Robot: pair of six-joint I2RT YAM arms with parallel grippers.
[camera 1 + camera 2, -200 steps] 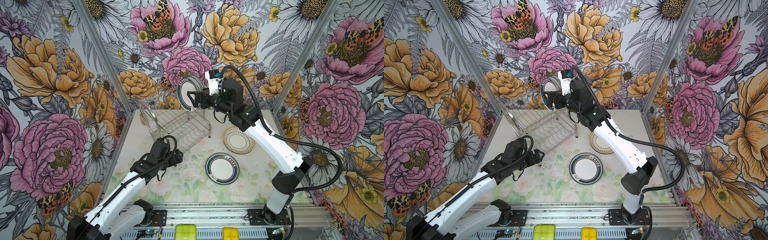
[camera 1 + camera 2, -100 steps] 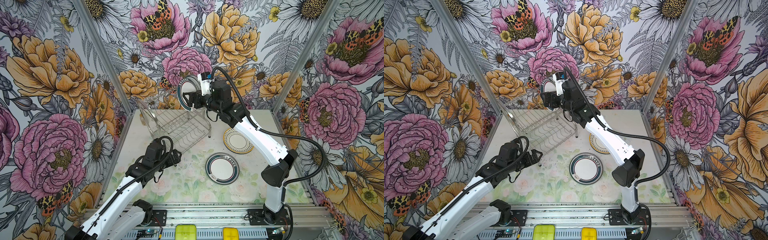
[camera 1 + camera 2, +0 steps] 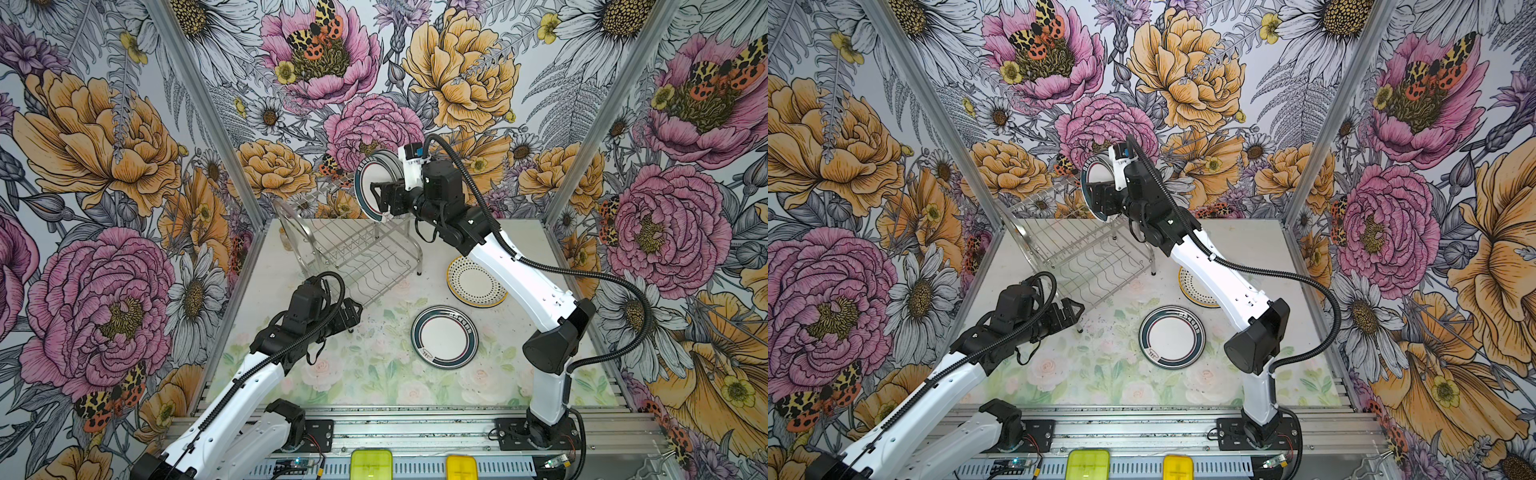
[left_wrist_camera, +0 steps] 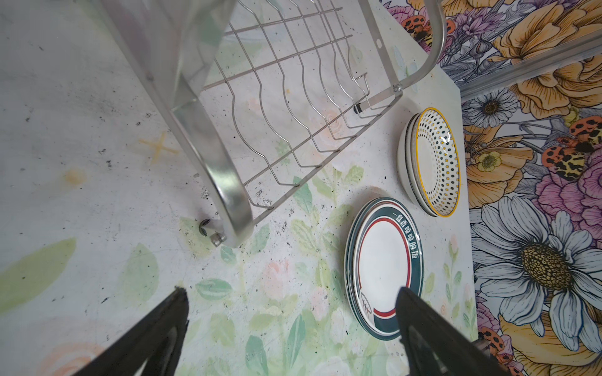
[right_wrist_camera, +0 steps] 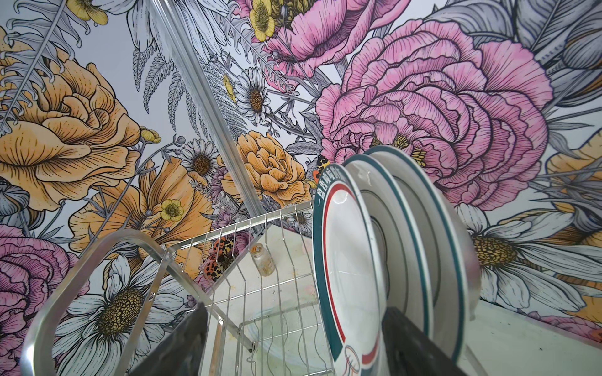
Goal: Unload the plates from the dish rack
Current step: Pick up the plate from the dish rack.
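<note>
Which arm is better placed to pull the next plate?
Right: the right hand straddles the front teal-rimmed plate standing in the dish rack; the left hand hangs low, away from it.

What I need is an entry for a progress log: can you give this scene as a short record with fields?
dish rack: two-tier wire, far left of the table
racked plates: at least three, upright, teal-rimmed, upper tier
banded stack: flat on the table
dotted stack: flat on the table, partly under the right arm
right gripper: open, jaws either side of the front racked plate's rim
left gripper: open, empty, near the rack's foot
</note>
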